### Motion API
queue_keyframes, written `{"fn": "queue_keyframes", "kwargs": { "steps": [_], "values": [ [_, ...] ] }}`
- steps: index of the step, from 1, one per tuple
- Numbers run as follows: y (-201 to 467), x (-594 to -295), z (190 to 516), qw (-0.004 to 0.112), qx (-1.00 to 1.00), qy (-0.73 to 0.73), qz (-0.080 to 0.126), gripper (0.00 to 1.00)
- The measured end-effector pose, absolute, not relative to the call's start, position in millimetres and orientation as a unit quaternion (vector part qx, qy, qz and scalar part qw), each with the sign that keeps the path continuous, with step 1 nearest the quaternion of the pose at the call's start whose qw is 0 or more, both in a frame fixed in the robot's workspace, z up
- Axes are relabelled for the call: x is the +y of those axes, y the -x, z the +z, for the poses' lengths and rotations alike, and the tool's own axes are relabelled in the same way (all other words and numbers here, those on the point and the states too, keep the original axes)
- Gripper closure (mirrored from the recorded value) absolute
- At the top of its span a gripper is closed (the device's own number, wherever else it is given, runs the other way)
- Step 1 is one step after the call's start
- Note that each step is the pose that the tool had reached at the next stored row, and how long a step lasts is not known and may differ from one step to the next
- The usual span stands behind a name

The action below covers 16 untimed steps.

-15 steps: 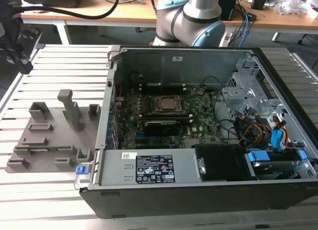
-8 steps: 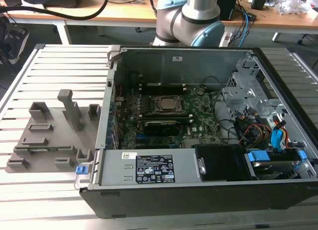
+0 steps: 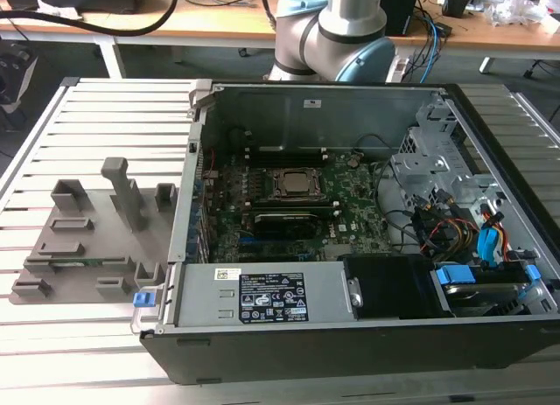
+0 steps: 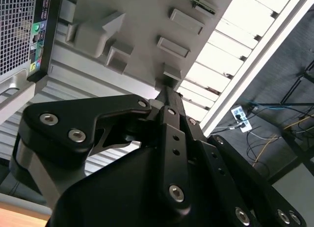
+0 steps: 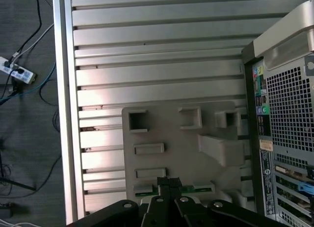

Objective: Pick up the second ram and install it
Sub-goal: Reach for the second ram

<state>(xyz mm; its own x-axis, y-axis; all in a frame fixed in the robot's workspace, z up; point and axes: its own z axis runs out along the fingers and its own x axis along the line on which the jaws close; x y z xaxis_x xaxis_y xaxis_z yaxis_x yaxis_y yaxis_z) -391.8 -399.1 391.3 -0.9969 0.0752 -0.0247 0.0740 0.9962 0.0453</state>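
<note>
Green second ram (image 5: 201,189) in grey fixture (image 5: 171,134), fingers (image 5: 164,184) closed & empty, per first wrist view.

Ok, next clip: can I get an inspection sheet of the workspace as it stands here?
Surface: slatted metal table, bearing a grey fixture tray and an open computer case.
Job's things: second ram lies in a tray slot; motherboard exposed in the case.
Clutter: loose cables, a plastic bag and black boxes on the bench behind; loose cables on the floor.
Grippers: gripper over the ram's middle in the first wrist view; contact unclear.
Cables: coloured wiring inside the case; power strip on the floor.
Surroundings: wooden bench behind the arm's base.
</note>
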Motion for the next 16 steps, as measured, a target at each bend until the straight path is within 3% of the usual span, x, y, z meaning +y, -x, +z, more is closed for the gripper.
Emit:
{"fn": "queue_keyframes", "kwargs": {
  "steps": [16],
  "values": [
    [369, -426, 383, 0.012, 0.999, -0.032, 0.016, 0.89]
  ]
}}
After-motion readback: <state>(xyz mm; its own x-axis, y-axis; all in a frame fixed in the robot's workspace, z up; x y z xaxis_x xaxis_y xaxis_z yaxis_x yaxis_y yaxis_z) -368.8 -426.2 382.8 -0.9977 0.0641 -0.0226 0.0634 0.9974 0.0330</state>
